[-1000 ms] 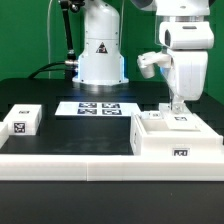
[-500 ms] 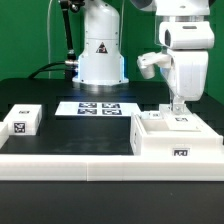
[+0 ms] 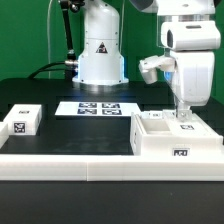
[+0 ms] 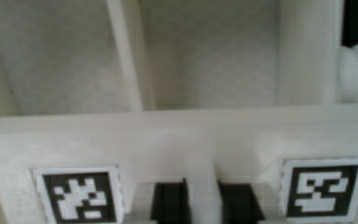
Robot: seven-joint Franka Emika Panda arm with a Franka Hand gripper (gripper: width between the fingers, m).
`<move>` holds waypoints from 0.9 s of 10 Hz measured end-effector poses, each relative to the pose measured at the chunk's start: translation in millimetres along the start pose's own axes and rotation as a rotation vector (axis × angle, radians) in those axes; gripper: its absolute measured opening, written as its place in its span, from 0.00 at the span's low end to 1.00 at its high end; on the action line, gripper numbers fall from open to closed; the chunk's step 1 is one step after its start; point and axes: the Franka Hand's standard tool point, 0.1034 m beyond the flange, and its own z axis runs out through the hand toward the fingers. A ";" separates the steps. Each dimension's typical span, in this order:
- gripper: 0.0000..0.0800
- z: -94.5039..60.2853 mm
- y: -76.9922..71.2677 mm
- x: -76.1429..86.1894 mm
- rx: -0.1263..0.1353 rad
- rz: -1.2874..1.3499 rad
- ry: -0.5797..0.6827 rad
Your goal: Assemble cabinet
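The cabinet (image 3: 175,143) is the big white box at the exterior view's right, with a tag on its front face. My gripper (image 3: 182,110) points straight down over its top right part. It is shut on a smaller white tagged front panel (image 3: 185,123) that sits at the box's top. In the wrist view the panel (image 4: 176,140) fills the near part of the picture with two tags, and a white strip of it lies between my dark fingers (image 4: 165,202). Another small white tagged block (image 3: 22,120) lies at the exterior view's left.
The marker board (image 3: 97,108) lies flat at the table's middle, in front of the robot base (image 3: 100,60). A long white rail (image 3: 70,160) runs across the table. The dark table (image 3: 90,135) shows between the left block and the cabinet.
My gripper has shifted a little toward the exterior view's right and slightly down, with the panel in it. The cabinet box and the left block have not moved.
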 end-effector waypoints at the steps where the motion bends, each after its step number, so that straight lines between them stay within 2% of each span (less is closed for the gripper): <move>1: 0.09 0.0 8.3 0.1 -0.009 0.004 0.004; 2: 0.09 0.0 11.7 0.6 -0.017 0.007 0.007; 7: 0.09 0.2 11.6 -0.5 -0.013 0.007 0.004; 9: 0.43 0.3 11.6 -0.6 -0.013 0.007 0.004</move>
